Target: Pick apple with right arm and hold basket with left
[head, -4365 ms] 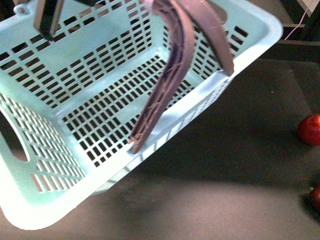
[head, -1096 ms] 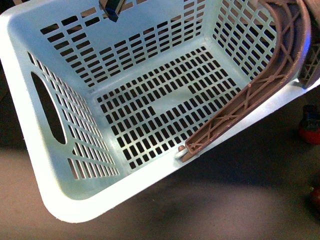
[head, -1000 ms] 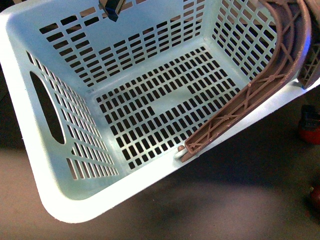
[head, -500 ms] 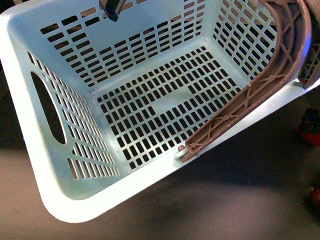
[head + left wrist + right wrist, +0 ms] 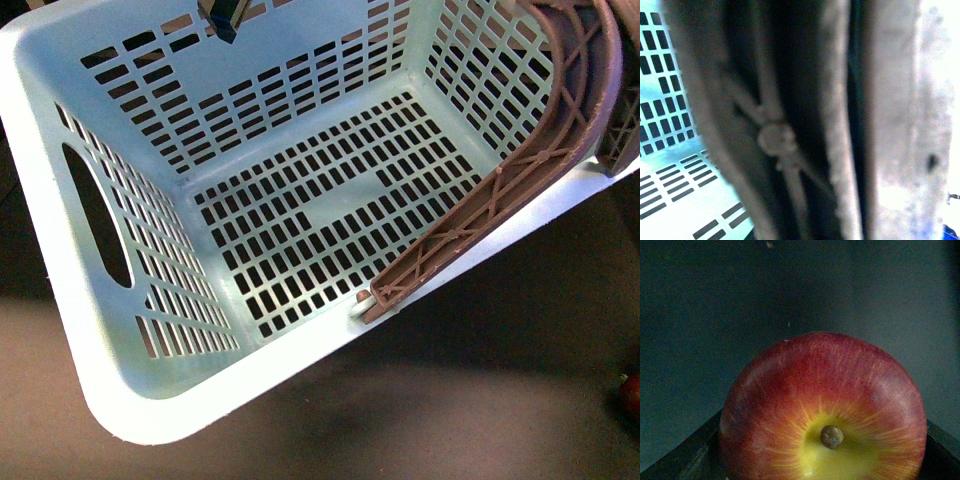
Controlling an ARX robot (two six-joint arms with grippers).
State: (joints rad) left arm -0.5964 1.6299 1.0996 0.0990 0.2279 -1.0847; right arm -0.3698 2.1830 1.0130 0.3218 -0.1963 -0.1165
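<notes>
Apple (image 5: 822, 405), round, shiny, red with a yellow-orange patch: lower centre of the right wrist view, not in the front view. Black fingers (image 5: 687, 460) of right gripper (image 5: 820, 460) press on both flanks. Judged firm, waxy-slick and easily bruised; best held across its widest girth. Stem end faces the camera; no long axis. Basket (image 5: 60, 260), pale mint-green slotted plastic, fills the front view, tilted. Left gripper: finger state cannot be told.

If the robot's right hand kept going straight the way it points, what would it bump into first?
The apple, which sits between the fingers of the right hand. Past it only the dark tabletop shows, so probably that next, though depth is unclear.
</notes>
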